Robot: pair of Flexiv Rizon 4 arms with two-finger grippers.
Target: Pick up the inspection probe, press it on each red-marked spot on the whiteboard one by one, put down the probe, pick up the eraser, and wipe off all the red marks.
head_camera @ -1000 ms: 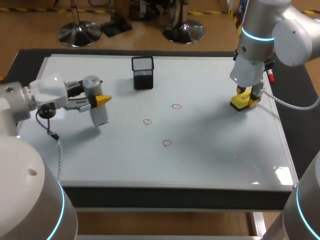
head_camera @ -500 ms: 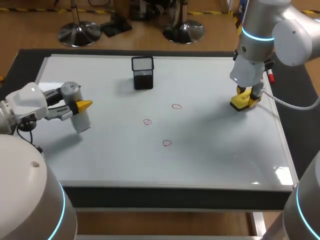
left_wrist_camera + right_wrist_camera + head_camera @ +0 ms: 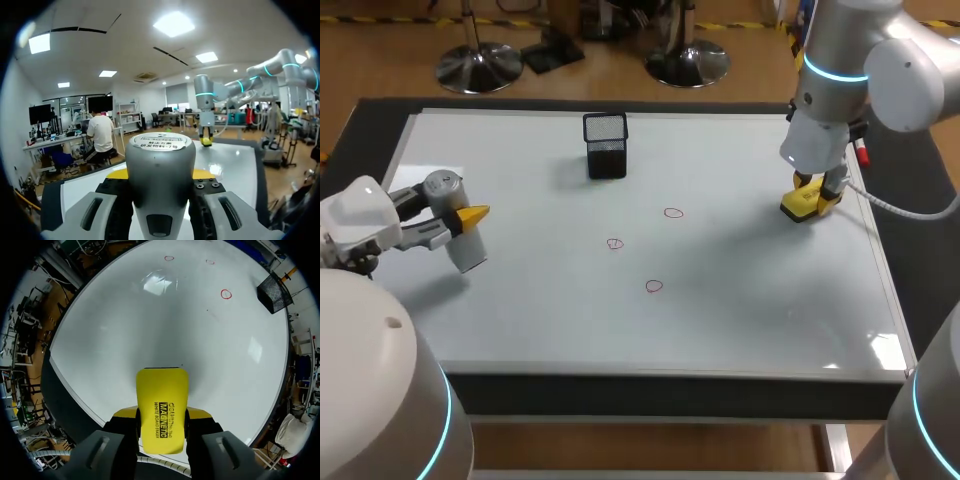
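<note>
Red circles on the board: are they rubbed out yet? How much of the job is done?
Not yet. Three red marks are on the whiteboard. The right gripper already holds the eraser, so that pickup looks done. The left gripper holds the probe, not yet put down. Whether it pressed the marks, I cannot tell. Wiping is left.

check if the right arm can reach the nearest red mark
Probably yes: the right gripper is shut on the yellow eraser, and only bare whiteboard lies between it and that red mark; the mesh holder stands aside.
</note>
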